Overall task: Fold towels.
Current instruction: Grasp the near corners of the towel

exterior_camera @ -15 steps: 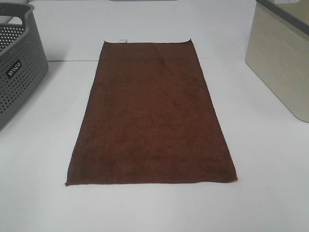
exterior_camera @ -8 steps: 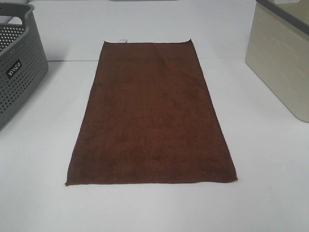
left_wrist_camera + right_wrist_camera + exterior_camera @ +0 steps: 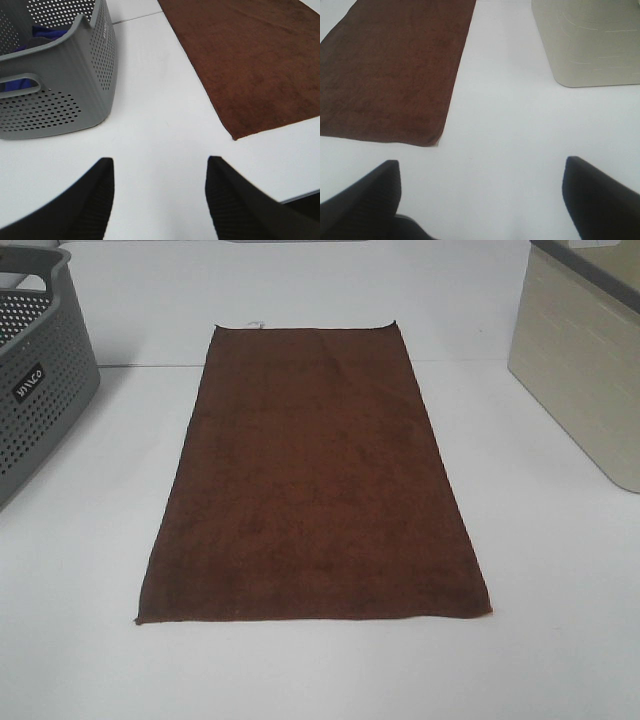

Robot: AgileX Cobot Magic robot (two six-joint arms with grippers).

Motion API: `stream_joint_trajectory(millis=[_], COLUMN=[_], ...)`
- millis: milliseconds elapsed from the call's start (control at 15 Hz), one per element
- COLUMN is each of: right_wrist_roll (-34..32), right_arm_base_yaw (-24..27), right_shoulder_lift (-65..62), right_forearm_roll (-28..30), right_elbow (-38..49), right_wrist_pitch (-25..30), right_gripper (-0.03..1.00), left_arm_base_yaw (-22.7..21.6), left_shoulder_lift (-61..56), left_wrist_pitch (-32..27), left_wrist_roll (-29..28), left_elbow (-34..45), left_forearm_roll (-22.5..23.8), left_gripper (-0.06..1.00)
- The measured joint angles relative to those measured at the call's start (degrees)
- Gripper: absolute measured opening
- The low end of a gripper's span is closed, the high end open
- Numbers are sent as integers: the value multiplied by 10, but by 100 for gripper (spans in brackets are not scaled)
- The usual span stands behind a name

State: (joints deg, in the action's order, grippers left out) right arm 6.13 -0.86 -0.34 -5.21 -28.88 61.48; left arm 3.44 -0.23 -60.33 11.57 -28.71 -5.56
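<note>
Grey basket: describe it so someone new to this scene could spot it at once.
On the white table, a brown towel lies flat in the middle. The grey basket stands to its left. Unlike the plain beige bin on the right, its walls are full of small holes.

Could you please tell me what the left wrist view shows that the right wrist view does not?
Only the left wrist view shows the grey perforated basket with a blue item inside, plus the open left gripper. Only the right wrist view shows the beige bin and the open right gripper. Both show the brown towel lying flat on the white table, each catching one near corner.
</note>
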Motion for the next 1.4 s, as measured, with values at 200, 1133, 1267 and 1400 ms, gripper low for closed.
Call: stream_joint_trajectory(millis=[200, 1133, 1267, 1400], right_wrist_roll=[0, -93, -100, -101], right_arm_base_yaw=[0, 0, 0, 0], right_shoulder_lift=[0, 218, 317, 425], right_forearm_roll=[0, -14, -30, -36], right_elbow=[0, -13, -13, -13], right_wrist_pitch=[0, -133, -155, -174], right_gripper=[82, 79, 79, 79], left_arm_base_yaw=[0, 0, 0, 0], left_shoulder_lift=[0, 207, 312, 430], left_wrist_pitch=[0, 329, 337, 311], left_wrist_roll=[0, -89, -89, -76], left_elbow=[0, -3, -3, -3], left_forearm_roll=[0, -116, -153, -190], left_gripper=[53, 53, 53, 53])
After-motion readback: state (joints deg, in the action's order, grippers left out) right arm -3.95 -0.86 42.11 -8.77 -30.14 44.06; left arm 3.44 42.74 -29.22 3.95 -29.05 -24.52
